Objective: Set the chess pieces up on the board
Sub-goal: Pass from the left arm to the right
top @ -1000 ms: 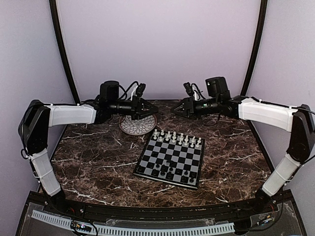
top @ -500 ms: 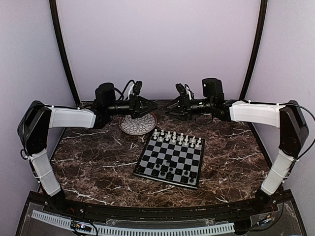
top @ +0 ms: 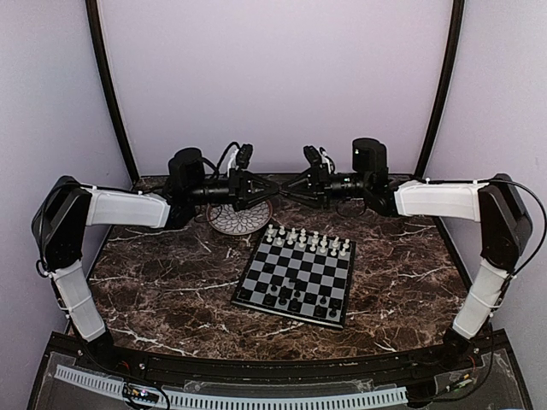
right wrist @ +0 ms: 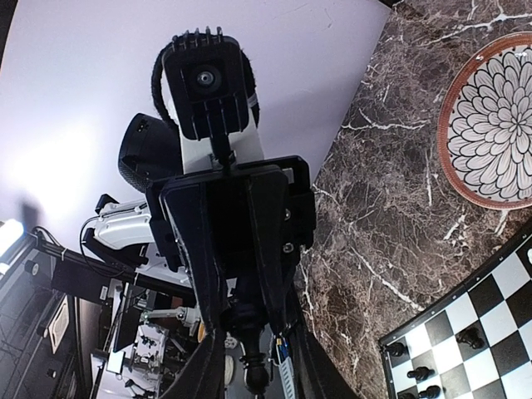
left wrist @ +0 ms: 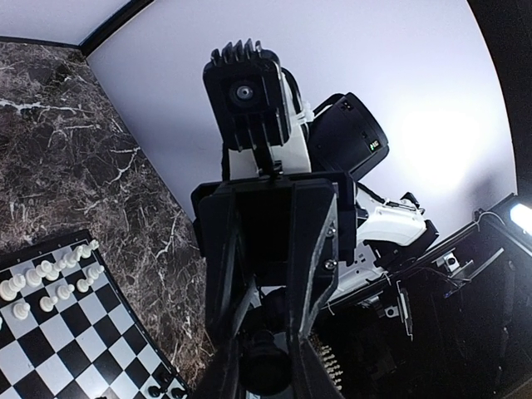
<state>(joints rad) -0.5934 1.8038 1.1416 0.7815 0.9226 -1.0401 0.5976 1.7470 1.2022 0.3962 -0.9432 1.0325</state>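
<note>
The board (top: 301,266) lies in the middle of the table, with a row of pale white pieces (top: 308,239) along its far edge and several black pieces (top: 282,297) near its front edge. Both grippers meet tip to tip in the air above the back of the table. My left gripper (top: 266,186) is shut on a black chess piece (left wrist: 266,359), whose head points at the right gripper. The piece also shows in the right wrist view (right wrist: 252,326). My right gripper (top: 288,183) is open, its fingers on either side of the piece's head with gaps.
The round white-patterned, brown-rimmed plate (top: 239,219) sits behind the board under the left gripper; it also shows in the right wrist view (right wrist: 495,133). The dark marble tabletop (top: 171,265) ends at walls behind and on both sides.
The right gripper has moved toward the left one at the back. The left stayed about where it was, the right swung left, and their tips now meet.
</note>
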